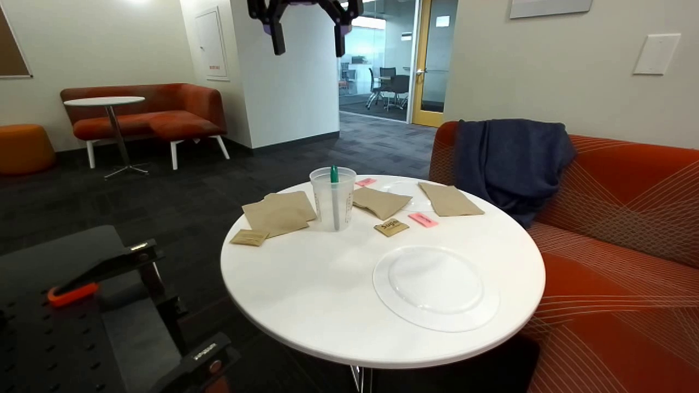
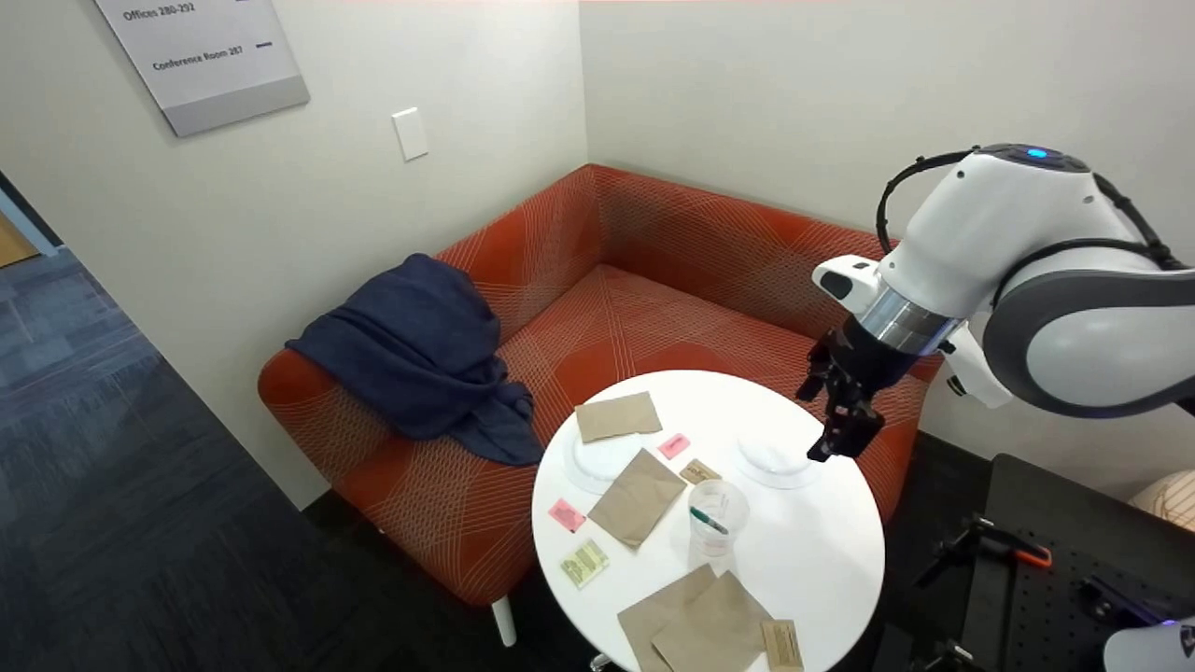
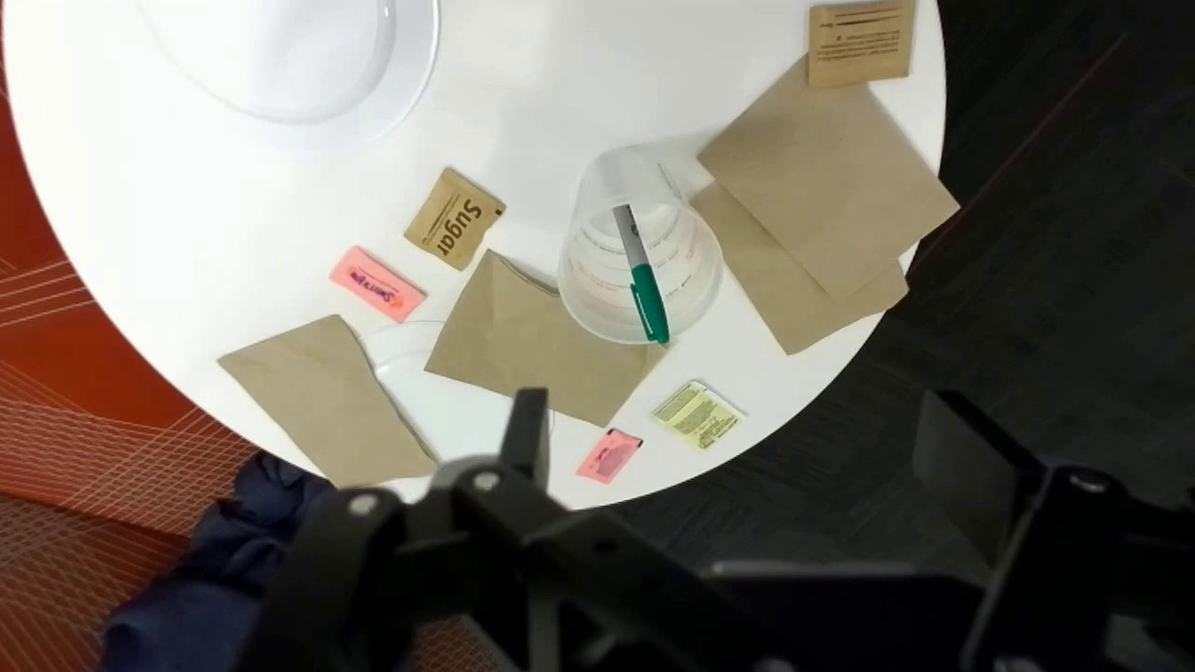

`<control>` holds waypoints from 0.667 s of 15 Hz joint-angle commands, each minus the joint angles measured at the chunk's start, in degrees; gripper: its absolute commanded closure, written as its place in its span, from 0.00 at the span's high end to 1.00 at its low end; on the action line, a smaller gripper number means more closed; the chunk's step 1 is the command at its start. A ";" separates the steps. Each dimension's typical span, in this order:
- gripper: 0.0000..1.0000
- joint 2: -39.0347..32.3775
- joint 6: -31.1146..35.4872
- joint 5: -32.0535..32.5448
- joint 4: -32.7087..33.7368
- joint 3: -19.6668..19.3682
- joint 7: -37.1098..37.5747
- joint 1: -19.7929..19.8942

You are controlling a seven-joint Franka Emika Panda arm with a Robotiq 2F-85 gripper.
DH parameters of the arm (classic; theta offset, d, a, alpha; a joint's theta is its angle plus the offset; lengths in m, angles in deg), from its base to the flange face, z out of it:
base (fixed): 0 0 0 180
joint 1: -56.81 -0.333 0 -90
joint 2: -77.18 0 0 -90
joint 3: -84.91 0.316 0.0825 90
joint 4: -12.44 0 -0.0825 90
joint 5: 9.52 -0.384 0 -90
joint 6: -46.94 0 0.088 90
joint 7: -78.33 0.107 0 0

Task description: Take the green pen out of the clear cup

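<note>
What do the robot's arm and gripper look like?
The arm has smooth, rounded white shells with dark grey trim, a silver ring and black cables looping along its outside. A blue light shows on a dark cap. The gripper is black and angular, with two blocky fingers, purplish patches near their bases and, in the wrist view, pale round bolt heads.

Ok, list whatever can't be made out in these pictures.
Pen: lower part blurred through the cup, in an exterior view.
Tool: mount cut off by the top edge, in an exterior view.
Plate: cut off by the top edge, in the wrist view.
Other plate: partly hidden under napkins, in the wrist view.
Yellow packet: print too small to read, in the wrist view.
Table: part cut off by the bottom edge, in an exterior view.
</note>
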 commanded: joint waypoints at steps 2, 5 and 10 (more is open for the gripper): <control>1.00 -6.67 1.89 -1.95 3.58 -0.69 -5.49 -1.42; 1.00 -10.51 2.96 -1.78 5.56 0.58 -7.13 -0.88; 0.89 -17.21 5.22 -1.85 9.17 3.42 -8.57 0.25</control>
